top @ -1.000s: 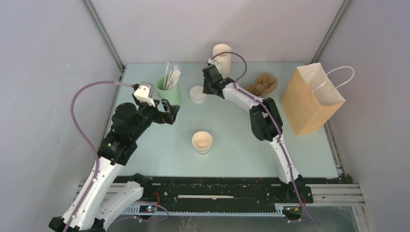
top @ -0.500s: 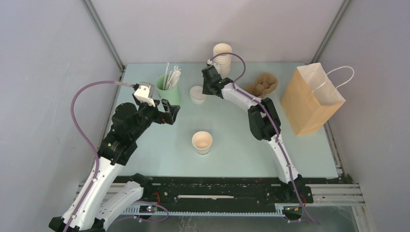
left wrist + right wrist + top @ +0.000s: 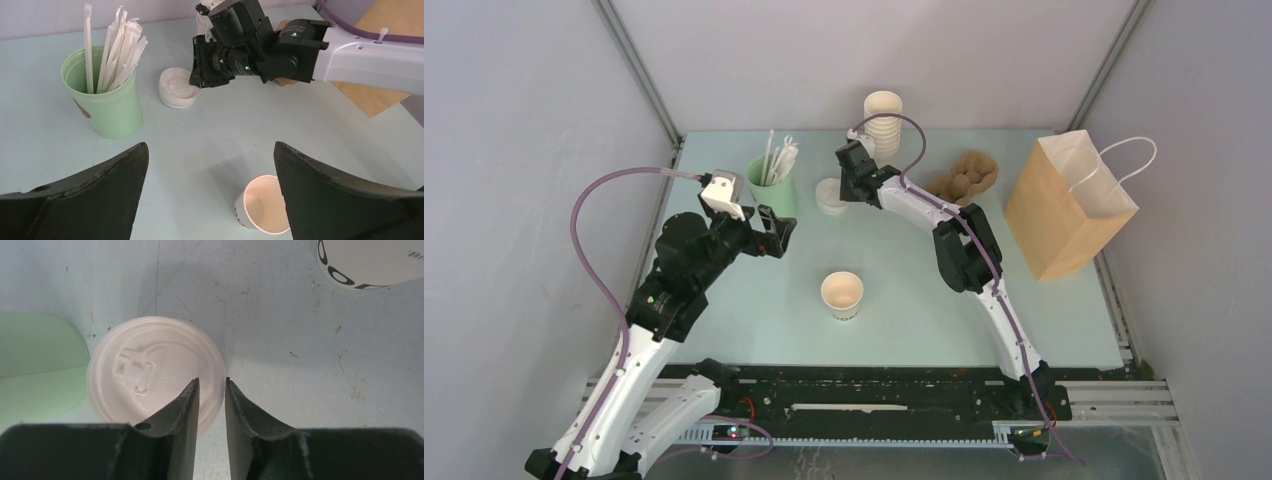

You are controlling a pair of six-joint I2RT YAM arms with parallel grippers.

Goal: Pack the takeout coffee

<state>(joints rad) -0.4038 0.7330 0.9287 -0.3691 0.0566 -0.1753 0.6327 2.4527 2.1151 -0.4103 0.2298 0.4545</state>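
The takeout coffee cup (image 3: 842,293) stands upright mid-table, white with dark lettering and no lid on it; it also shows low in the left wrist view (image 3: 262,207). A round white plastic lid (image 3: 829,197) lies farther back beside the green cup. My right gripper (image 3: 840,188) hangs just over that lid (image 3: 145,375). In the right wrist view the right gripper (image 3: 211,380) is open by a narrow gap, which sits over the lid's right rim. My left gripper (image 3: 779,232) is wide open in the air, with nothing between its fingers (image 3: 211,145).
A mint-green cup with wrapped straws (image 3: 771,185) stands left of the lid. A tall stack of white cups (image 3: 884,118) is at the back. A brown pulp carrier (image 3: 967,175) and an upright brown paper bag with white handles (image 3: 1069,205) stand at the right.
My right gripper has shifted slightly left over the lid and its jaws have parted a little. The left arm and the cup have not moved.
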